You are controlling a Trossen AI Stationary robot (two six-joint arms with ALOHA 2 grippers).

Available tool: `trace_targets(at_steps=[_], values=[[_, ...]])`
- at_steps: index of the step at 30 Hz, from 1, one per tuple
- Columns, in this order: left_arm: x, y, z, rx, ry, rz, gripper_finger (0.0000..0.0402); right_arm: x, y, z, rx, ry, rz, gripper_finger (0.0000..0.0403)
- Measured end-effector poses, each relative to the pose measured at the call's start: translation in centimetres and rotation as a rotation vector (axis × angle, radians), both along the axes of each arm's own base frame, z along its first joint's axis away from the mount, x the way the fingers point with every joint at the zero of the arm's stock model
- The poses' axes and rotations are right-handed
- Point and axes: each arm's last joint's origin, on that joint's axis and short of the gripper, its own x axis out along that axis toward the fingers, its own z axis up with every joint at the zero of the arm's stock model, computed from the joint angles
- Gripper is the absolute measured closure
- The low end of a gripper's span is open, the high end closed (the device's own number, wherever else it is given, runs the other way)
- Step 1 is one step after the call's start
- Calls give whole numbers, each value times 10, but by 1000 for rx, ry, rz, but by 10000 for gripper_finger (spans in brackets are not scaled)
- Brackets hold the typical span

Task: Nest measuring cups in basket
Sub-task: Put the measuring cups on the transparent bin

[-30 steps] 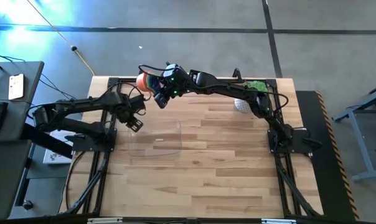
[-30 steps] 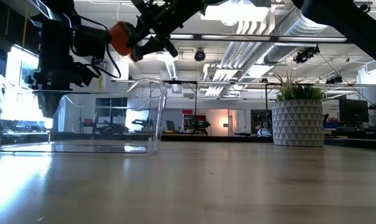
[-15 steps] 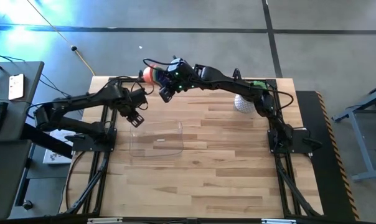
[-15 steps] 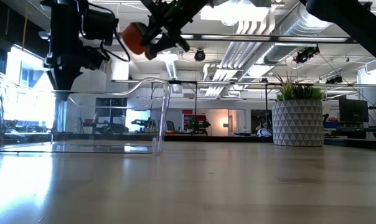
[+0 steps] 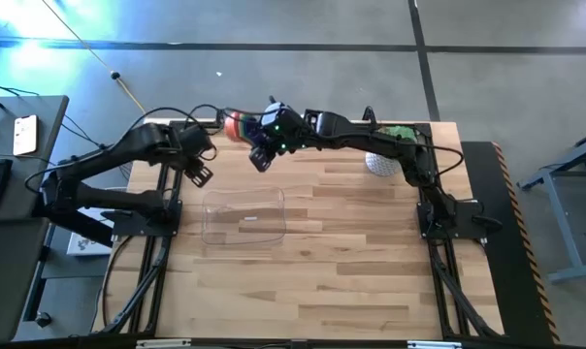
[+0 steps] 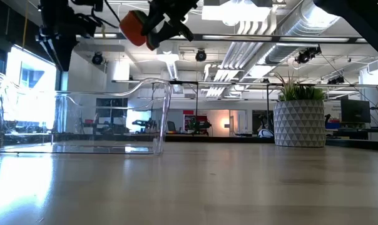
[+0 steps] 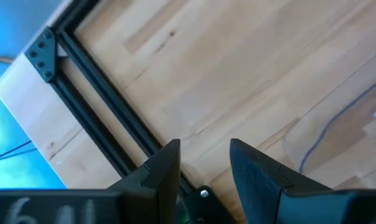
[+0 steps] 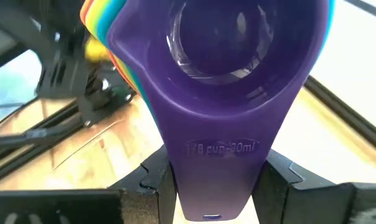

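Gripping nested measuring cups (image 8: 219,93) by handles: right gripper (image 8: 216,186) fingers closed; left gripper (image 7: 203,171) fingers apart, empty.

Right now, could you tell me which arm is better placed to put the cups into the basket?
The right. Its pincer is shut on the nested cups, held above the table near the basket. The left pincer is open and empty beside the basket.

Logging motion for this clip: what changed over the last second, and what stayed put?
The left hand, empty with fingers apart, drew back from above the basket toward the table's far-left edge and rose. The right hand kept its grip on the nested measuring cups, shifting slightly right, still high beyond the basket. Basket shifted slightly right; potted plant stayed in place.
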Motion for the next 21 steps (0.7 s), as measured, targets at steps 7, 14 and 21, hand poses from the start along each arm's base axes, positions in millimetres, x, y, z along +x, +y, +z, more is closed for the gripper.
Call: trace_targets(at_steps=[7, 14, 21], values=[[-18, -9, 22, 58, -124, 21, 271, 5, 33, -3, -2, 23, 101, 267], [-36, -18, 32, 92, -218, 46, 271, 15, 59, -14, -13, 44, 186, 267], [-46, -23, 38, 128, -314, 61, 271, 28, 75, -39, 13, 90, 287, 267]])
